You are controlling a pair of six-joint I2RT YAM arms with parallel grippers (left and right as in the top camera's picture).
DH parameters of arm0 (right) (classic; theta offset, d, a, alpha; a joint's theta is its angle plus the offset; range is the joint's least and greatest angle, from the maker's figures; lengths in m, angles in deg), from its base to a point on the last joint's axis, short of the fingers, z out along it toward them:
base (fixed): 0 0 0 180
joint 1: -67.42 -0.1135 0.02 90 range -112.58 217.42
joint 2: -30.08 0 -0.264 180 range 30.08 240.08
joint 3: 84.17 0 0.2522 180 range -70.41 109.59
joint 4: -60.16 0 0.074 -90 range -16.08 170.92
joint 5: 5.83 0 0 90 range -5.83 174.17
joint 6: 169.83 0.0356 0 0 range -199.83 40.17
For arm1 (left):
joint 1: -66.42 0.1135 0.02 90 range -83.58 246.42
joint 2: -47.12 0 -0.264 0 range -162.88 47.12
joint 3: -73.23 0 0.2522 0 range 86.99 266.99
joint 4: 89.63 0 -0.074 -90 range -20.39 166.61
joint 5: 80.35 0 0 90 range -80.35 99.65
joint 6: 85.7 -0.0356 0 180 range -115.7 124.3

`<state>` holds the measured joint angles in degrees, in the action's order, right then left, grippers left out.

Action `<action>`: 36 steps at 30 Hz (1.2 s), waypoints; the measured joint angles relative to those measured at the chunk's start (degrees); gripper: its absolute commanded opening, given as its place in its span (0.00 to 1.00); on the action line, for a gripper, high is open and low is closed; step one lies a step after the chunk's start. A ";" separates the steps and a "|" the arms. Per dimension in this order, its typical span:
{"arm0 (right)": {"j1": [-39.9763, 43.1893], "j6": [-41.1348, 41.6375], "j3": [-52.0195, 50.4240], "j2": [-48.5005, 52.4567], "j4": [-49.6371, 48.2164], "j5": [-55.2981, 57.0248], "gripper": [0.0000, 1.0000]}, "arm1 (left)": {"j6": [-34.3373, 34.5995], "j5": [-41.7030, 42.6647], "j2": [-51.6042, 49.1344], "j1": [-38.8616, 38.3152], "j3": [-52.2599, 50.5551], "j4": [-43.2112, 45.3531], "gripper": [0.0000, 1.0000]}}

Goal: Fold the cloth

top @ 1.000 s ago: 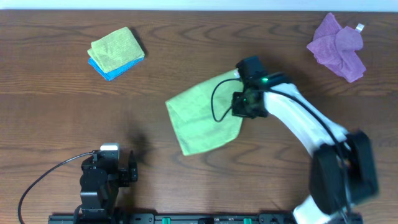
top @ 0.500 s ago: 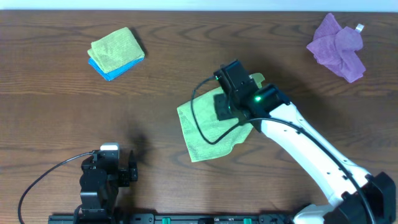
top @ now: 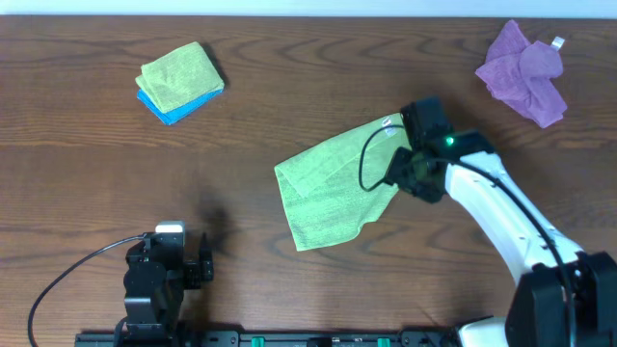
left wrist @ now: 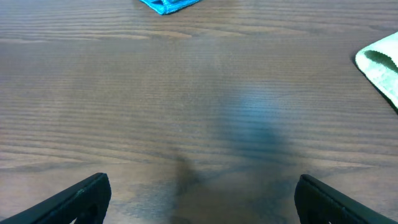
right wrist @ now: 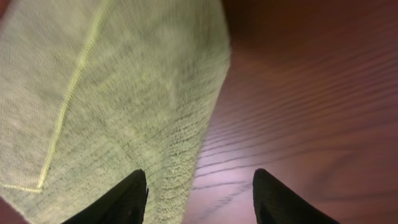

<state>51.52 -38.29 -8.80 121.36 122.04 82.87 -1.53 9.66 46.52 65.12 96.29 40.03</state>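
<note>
A light green cloth [top: 333, 188] lies on the wooden table at the centre, folded over with its top layer skewed. My right gripper [top: 413, 172] hovers over the cloth's right edge. In the right wrist view its fingers [right wrist: 198, 198] are open and empty, straddling the cloth's edge [right wrist: 124, 106]. My left gripper [top: 198, 268] rests near the front left, open and empty above bare wood [left wrist: 199, 199]. A corner of the cloth shows at the right of the left wrist view [left wrist: 380, 65].
A folded green cloth on a blue one [top: 179, 80] lies at the back left; the blue one's edge shows in the left wrist view [left wrist: 168, 5]. A crumpled purple cloth [top: 525, 72] lies at the back right.
The cloth slid a little to the right and towards the front. My right gripper moved left over it, then opened as it moved back right to the cloth's right edge. The left arm stayed still.
</note>
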 measured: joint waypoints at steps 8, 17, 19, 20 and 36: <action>1.22 1.90 -11.96 0.22 -15.08 -11.47 0.56 | 0.00 -0.02 0.00 0.00 0.00 0.00 0.95; 1.29 3.39 -14.67 0.22 -19.23 -11.89 0.31 | 0.00 -0.02 0.00 0.00 0.00 0.00 0.95; 1.31 3.50 -14.73 0.24 -19.87 -11.63 0.21 | 0.00 -0.02 0.00 0.00 0.00 0.00 0.95; 1.31 3.69 -14.73 0.33 -20.31 -11.50 0.16 | 0.00 -0.02 0.00 0.02 0.00 0.00 0.95; 1.16 -2.51 -11.15 2.25 -25.03 -10.38 0.01 | 0.00 -0.02 0.00 0.02 0.00 0.00 0.96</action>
<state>52.68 -40.81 -19.95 123.61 97.02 72.49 -1.53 9.64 46.52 65.14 96.29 40.03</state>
